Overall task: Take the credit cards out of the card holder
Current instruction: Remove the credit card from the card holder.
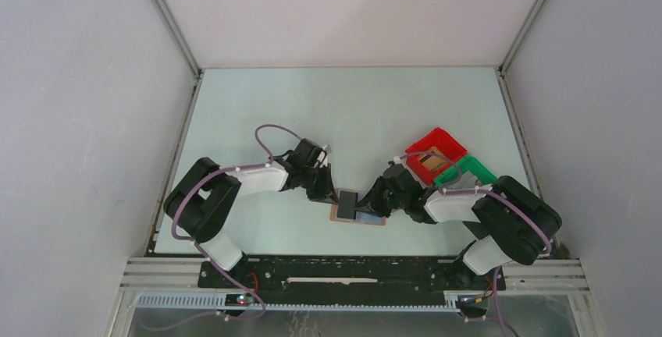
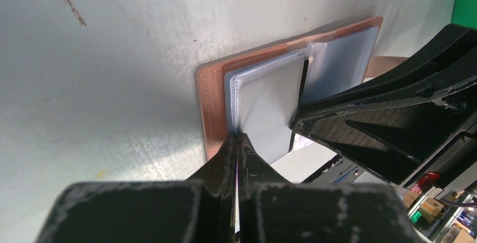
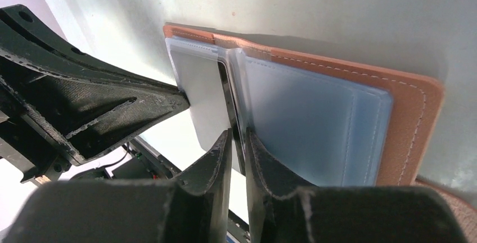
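The card holder (image 1: 379, 221) lies open on the pale table between my two grippers, tan cover (image 2: 212, 108) down and blue-grey panels (image 3: 304, 119) up. My left gripper (image 1: 332, 195) is shut on the edge of a grey-white clear sleeve (image 2: 267, 102) of the holder, its tips (image 2: 237, 137) at that leaf's near edge. My right gripper (image 1: 373, 206) is shut on a thin dark card (image 3: 225, 85) at the holder's fold, between its tips (image 3: 237, 137). The card lies flat between the two grippers (image 1: 349, 200). Each wrist view shows the other gripper's fingers (image 2: 382, 125) (image 3: 95, 108) close by.
A red bin (image 1: 434, 150) and a green bin (image 1: 471, 168) stand just behind my right arm, something brown inside the red one. The holder's tan side tab (image 3: 450, 198) sticks out on the right. White enclosure walls ring the table.
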